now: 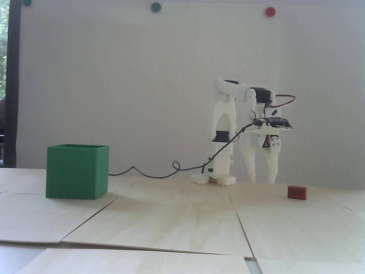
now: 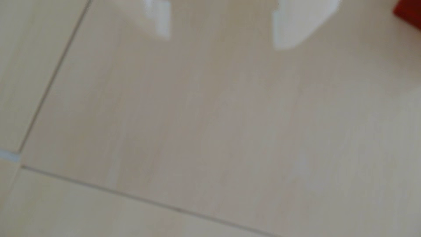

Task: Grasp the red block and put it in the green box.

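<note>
Approach stage of a pick-and-place task, seen in the fixed view and the wrist view. White arm [image 1: 225, 134] is standing folded at the back of the desk [image 1: 182, 219], with its fingers [image 1: 263, 181] pointing straight down and spread apart, nothing between them; the tips are hanging just above the wooden surface. Red block [image 1: 297, 192] is lying on the desk to the right of the fingers in the fixed view, near them but not touching, and somewhat nearer the camera. Wrist view is showing only a corner of the red block [image 2: 409, 11] at the top right edge, outside the gap between the two blurred white fingers [image 2: 293, 25], so the fingers are not yet lined up with it. Green box [image 1: 77, 171] is sitting well apart on the left side of the desk in the fixed view, open side up; its inside is not showing from this low angle. A black cable [image 1: 159, 174] is trailing from the arm across the desk behind the box.

Progress, as judged: nothing is grasped. Remaining are shifting the fingers over the block, closing on it, lifting, carrying it across to the box and releasing it inside.
</note>
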